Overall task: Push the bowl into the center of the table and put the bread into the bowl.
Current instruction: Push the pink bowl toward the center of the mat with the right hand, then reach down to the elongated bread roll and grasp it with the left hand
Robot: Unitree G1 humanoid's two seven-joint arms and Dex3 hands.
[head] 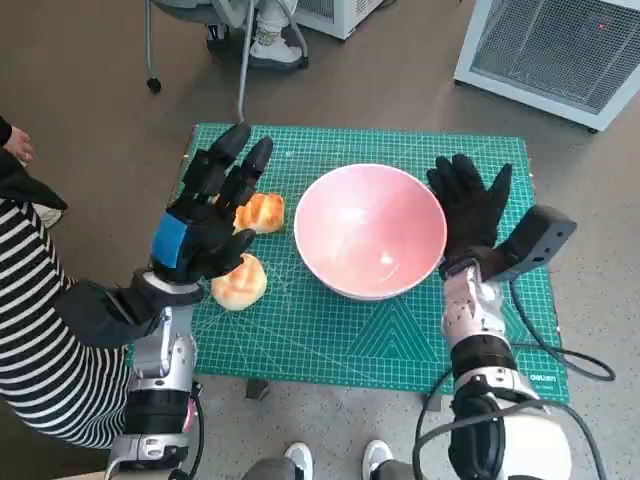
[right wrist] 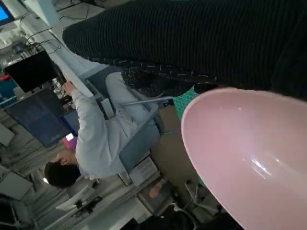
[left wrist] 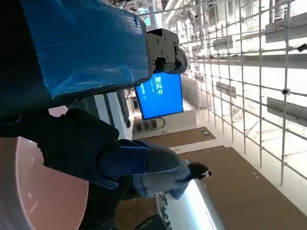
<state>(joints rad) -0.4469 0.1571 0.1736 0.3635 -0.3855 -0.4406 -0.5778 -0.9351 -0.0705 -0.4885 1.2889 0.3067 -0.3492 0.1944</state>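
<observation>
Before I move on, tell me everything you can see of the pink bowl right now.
The pink bowl is round, smooth and glossy, plastic or ceramic by its look, with highlights inside. It stands upright and empty on the green cutting mat, about mid-table. The right hand lies flat against its right side, fingers spread. The left hand hovers to its left, apart from it, over two bread rolls on the mat beside the bowl. None is in it yet.
</observation>
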